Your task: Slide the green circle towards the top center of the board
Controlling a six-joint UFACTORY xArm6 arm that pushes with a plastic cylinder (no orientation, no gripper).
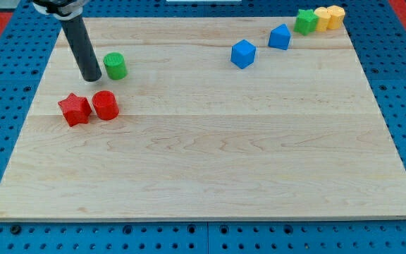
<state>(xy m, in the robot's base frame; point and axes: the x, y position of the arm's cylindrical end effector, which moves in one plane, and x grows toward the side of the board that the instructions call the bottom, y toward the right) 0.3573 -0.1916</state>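
Observation:
The green circle (115,65) is a short green cylinder standing at the upper left of the wooden board (210,155). My tip (91,78) is the lower end of a dark rod that comes down from the view's top left. It rests on the board just left of the green circle, very close to it, with perhaps a thin gap.
A red star (75,109) and a red cylinder (106,105) sit side by side below the green circle. Two blue blocks (243,53) (280,37) lie at the upper right. A green star-like block (305,21) and two yellow blocks (323,18) (336,16) line the top right corner.

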